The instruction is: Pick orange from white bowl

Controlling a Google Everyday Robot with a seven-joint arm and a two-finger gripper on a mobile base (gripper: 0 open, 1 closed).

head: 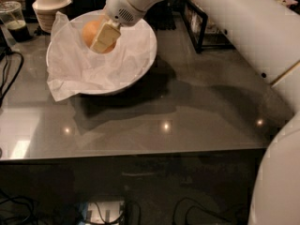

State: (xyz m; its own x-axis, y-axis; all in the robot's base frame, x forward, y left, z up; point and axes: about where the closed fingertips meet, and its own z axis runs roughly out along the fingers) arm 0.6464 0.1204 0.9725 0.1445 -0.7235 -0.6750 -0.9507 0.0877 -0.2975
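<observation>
Closest in there's the robot's big white arm filling the right side, and some cables in the dark under the front edge. Then it's a stretch of glossy grey worktop with lamp glints on it. Past that, toward the left, sits the bowl, lined with crumpled paper that spills over the near-left rim onto the worktop. The gripper is up above the bowl's far half, and the jaws look clenched on the orange. One finger lies right across its front; the other is hidden behind it, so that's my read rather than a sure thing. The orange is inside the bowl outline, up toward the back, and it's clear of the paper. What I'd worry about from here is that smooth round skin in a two-finger pinch can squirt out if the hold is off-centre. A dropped orange could roll out across the slick worktop. The paper could also snag on a fingertip and come up with the lift, or drag the bowl along. Further back there's a lidded bowl just behind the rim and a cup with a dark drink at far left, so a wide swing out that way could knock either over.
</observation>
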